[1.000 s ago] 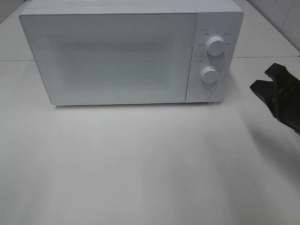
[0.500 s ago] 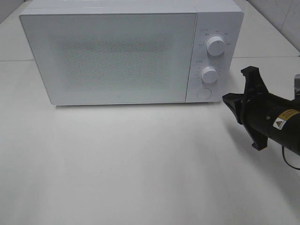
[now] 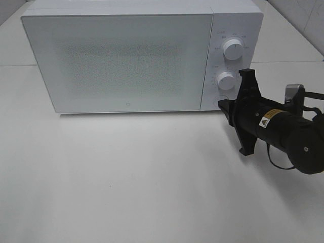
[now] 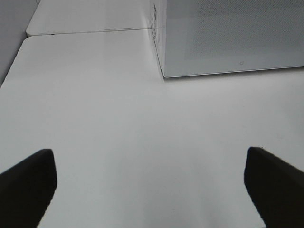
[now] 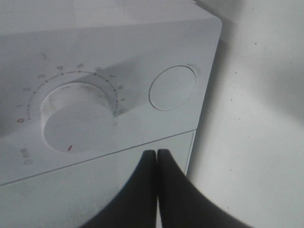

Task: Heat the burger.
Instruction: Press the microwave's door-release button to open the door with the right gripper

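The burger is out of view. A white microwave stands at the back of the table with its door closed. My right gripper is shut with nothing in it. Its black tip sits right at the lower corner of the microwave's control panel. In the right wrist view the closed fingertips lie just short of the round button and beside the lower dial. My left gripper is open and empty over bare table, facing the microwave's left front corner. It does not show in the exterior view.
Two dials sit one above the other on the microwave's right panel. The white table stretches in front of the microwave. A tiled wall rises at the back right.
My right arm has moved in from the right edge toward the microwave's control panel, and its shut tip now reaches the lower corner near the round button. The left gripper has stayed open.
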Motion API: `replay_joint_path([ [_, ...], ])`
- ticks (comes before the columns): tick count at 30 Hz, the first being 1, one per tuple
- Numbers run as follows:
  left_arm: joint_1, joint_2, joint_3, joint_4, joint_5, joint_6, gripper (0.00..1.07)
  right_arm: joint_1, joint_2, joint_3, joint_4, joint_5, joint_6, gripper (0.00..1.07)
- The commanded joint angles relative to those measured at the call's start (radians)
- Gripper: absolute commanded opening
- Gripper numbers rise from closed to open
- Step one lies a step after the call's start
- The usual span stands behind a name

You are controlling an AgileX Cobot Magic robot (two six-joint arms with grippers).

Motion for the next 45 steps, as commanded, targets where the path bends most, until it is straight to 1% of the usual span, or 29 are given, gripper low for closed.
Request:
replay_joint_path([
  [1,0.001,-0.017,0.001,-0.002,-0.001,-0.005,1.05,0.008,0.017,-0.024,0.034,0.009,0.013,0.00],
  [6,0.001,-0.017,0.001,-0.002,-0.001,-0.005,1.05,0.008,0.059,-0.054,0.077,0.023,0.007,0.00],
  [13,0.001,-0.017,0.001,-0.002,-0.001,-0.005,1.05,0.008,0.096,-0.083,0.078,0.035,0.012,0.00],
  [17,0.001,-0.017,0.001,-0.002,-0.001,-0.005,1.05,-0.001,0.099,-0.095,0.103,0.042,-0.030,0.00],
  [31,0.001,-0.017,0.001,-0.002,-0.001,-0.005,1.05,-0.015,0.136,-0.180,0.094,0.067,-0.026,0.00],
  [45,0.001,-0.017,0.001,-0.002,-0.001,-0.005,1.05,-0.015,0.153,-0.214,0.114,0.035,-0.058,0.00],
])
